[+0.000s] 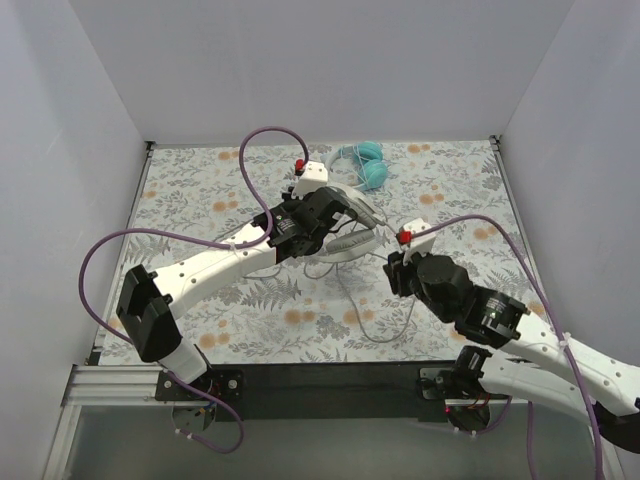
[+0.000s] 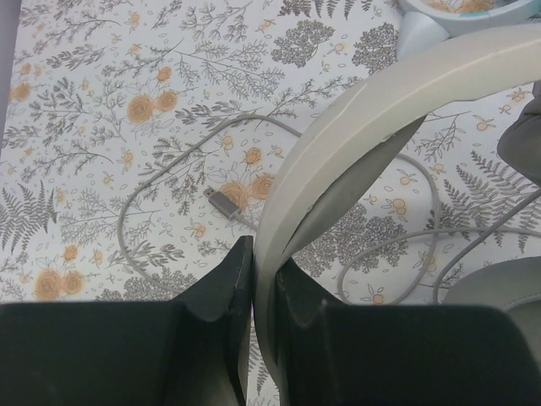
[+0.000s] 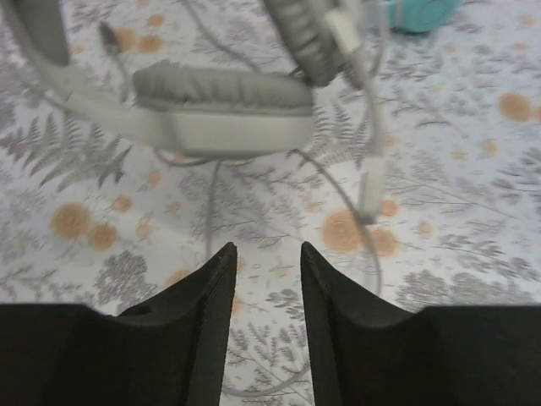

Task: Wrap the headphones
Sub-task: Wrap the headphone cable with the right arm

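My left gripper (image 1: 338, 218) (image 2: 264, 254) is shut on the pale headband (image 2: 380, 110) of the white-grey headphones (image 1: 352, 243) and holds them above the floral table. Their thin grey cable (image 1: 372, 325) (image 2: 161, 178) lies in loose loops on the table, and its plug (image 2: 224, 203) lies flat. My right gripper (image 1: 396, 268) (image 3: 268, 249) is open and empty, just to the right of the white-grey headphones (image 3: 220, 118), with the cable (image 3: 338, 186) hanging in front of it. The teal headphones (image 1: 365, 165) (image 3: 423, 13) lie at the back of the table.
White walls close in the floral table (image 1: 200, 190) on the left, right and back. Thick purple robot cables (image 1: 255, 170) arch over both arms. A black rail (image 1: 330, 380) runs along the near edge.
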Robot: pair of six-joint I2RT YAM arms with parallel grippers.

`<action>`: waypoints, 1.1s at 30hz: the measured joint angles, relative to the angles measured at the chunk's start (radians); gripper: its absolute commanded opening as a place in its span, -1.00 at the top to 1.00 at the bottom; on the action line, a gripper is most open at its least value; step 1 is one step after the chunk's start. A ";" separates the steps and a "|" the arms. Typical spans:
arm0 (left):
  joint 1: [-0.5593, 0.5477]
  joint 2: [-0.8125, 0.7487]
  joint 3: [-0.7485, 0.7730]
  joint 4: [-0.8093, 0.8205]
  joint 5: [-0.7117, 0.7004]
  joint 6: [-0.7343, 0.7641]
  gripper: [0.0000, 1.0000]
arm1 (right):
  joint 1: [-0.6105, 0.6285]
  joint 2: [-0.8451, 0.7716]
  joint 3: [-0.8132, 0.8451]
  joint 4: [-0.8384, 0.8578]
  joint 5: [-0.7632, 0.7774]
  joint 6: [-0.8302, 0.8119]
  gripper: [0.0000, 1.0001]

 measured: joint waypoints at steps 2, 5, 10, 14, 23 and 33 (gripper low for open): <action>0.000 0.000 0.002 0.008 0.000 -0.005 1.00 | 0.000 -0.070 -0.106 0.026 -0.098 0.041 0.00; 0.000 0.002 0.002 0.008 0.002 -0.009 1.00 | 0.000 -0.158 -0.275 0.068 -0.235 0.113 -0.03; 0.009 0.002 0.002 0.008 0.019 -0.021 1.00 | 0.015 -0.047 -0.381 0.135 -0.336 0.201 -0.17; 0.012 0.001 0.005 -0.013 0.031 -0.030 1.00 | 0.030 0.048 -0.407 0.236 -0.324 0.222 -0.27; 0.014 -0.011 0.086 -0.063 0.055 -0.048 1.00 | 0.032 0.184 -0.557 0.610 -0.238 0.199 -0.27; 0.014 -0.041 0.153 -0.121 0.090 -0.072 1.00 | 0.035 0.301 -0.650 1.005 -0.163 0.135 -0.29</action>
